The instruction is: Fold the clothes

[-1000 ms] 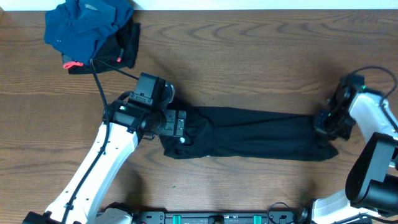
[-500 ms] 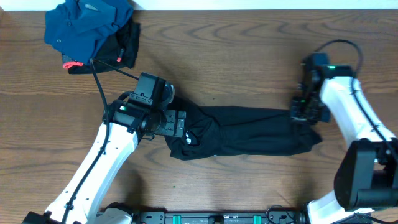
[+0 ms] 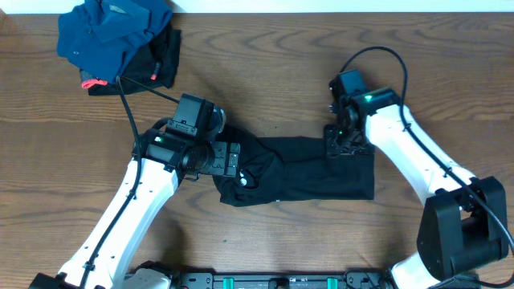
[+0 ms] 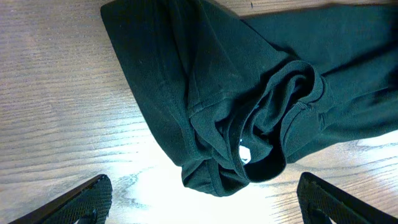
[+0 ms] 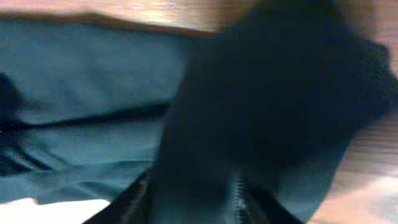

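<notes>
Lying as a flattened band across the middle of the wooden table, the black garment is judged thin, light and limp, best taken by an edge or corner lest it sag. Its bunched collar end is overhung by the left gripper, jaws spread wide and empty. The right gripper is set at the far edge of the right end; whether cloth is pinched cannot be told from the blurred view. A dark blue garment is heaped at the far left corner

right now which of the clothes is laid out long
The black garment mid-table, lying as a long band. The blue garment is bunched up in the far left corner.
</notes>
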Controlling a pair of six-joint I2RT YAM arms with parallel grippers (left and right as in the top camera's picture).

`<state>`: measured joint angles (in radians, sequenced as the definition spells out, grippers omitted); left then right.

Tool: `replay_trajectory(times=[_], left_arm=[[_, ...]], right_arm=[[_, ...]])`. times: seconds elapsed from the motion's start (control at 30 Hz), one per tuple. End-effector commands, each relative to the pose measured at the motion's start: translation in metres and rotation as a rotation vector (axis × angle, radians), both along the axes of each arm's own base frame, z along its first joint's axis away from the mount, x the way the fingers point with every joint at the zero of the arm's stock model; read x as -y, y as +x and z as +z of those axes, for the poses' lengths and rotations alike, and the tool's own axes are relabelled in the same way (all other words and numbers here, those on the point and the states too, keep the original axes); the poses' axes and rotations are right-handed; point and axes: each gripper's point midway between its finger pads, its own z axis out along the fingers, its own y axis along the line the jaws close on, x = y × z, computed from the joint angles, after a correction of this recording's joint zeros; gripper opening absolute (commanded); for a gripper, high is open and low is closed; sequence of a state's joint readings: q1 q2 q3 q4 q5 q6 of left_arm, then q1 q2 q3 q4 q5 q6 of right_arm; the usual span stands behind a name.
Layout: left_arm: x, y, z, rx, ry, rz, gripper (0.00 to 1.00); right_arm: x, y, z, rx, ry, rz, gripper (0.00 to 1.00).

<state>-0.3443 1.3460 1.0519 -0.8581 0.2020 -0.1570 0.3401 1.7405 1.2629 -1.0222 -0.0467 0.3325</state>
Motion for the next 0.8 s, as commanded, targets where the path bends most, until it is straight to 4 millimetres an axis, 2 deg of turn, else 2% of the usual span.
replay_trajectory(times=[0.0,0.1,0.23,0.33,0.47,0.53,0.7,0.77], left_arm=[[-0.001,0.004,0.006,0.018,0.007,0.004,0.95],[-0.001,0.004,0.006,0.018,0.007,0.004,0.95],[-0.001,0.004,0.006,0.018,0.007,0.004,0.96],[-0.002,0.003,0.005,0.011,0.010,0.004,0.96],[-0.003,0.001,0.004,0.002,0.013,0.004,0.96],[-0.003,0.001,0.004,0.003,0.013,0.004,0.96],[-0.002,0.002,0.005,0.010,0.010,0.004,0.96],[-0.002,0.002,0.005,0.010,0.010,0.004,0.96]], right_arm=[[-0.021,-0.007,-0.002,-0.024,0.059,0.025,0.51],[-0.032,-0.008,-0.002,-0.020,0.088,0.045,0.55],[-0.033,-0.005,-0.001,-0.011,0.095,0.044,0.53],[-0.023,-0.002,0.001,-0.007,0.086,0.017,0.50],[0.003,0.008,0.006,0.011,0.066,-0.053,0.50],[0.008,0.010,0.006,0.003,0.092,-0.070,0.44],[-0.003,0.000,0.000,-0.045,0.182,-0.029,0.42],[-0.010,-0.005,-0.006,-0.054,0.195,-0.011,0.37]])
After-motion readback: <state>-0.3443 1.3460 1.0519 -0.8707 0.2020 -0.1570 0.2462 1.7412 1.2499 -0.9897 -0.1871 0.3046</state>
